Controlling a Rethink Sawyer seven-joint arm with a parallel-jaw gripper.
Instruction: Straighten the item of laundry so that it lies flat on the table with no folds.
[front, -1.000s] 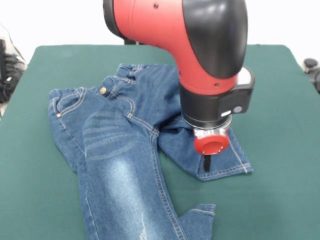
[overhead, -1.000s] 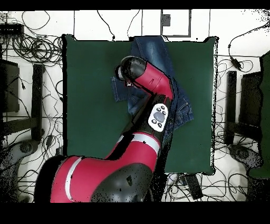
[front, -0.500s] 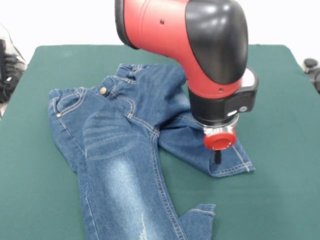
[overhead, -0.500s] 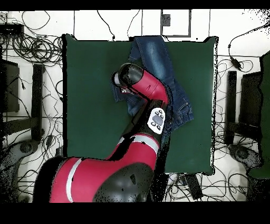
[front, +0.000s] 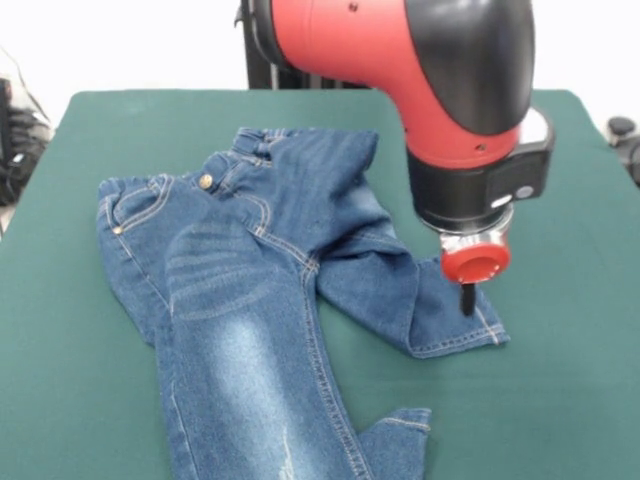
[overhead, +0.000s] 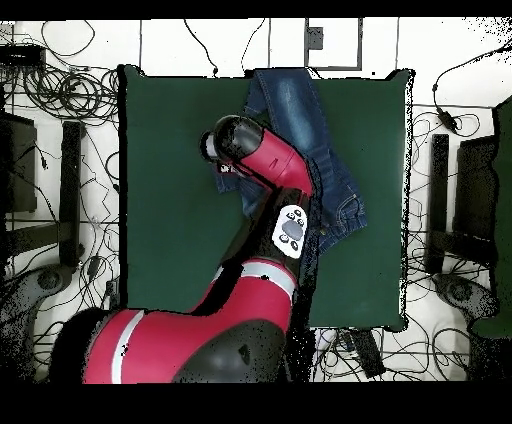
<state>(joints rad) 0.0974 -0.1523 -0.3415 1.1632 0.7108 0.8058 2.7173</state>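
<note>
The blue denim jeans (front: 240, 290) lie crumpled on the green table (front: 560, 380). The waistband and brass button are at the far left. One leg runs toward the picture's bottom edge. The other leg is folded across to the right and ends in a hem. My gripper (front: 466, 300) hangs under the red and black arm, its dark tip just above or touching that hem's right part. In the overhead view the jeans (overhead: 300, 110) lie by the table's (overhead: 170, 200) top edge and the arm hides the gripper.
The arm's bulky wrist (front: 470, 120) blocks the far right of the table in the front view. A curled hem corner (front: 400, 425) lies near the bottom edge. Cables and dark equipment (overhead: 60, 180) ring the table in the overhead view.
The arm and gripper have moved to the right in the front view, from the middle of the folded leg to its right hem. The folded leg has spread slightly rightward.
</note>
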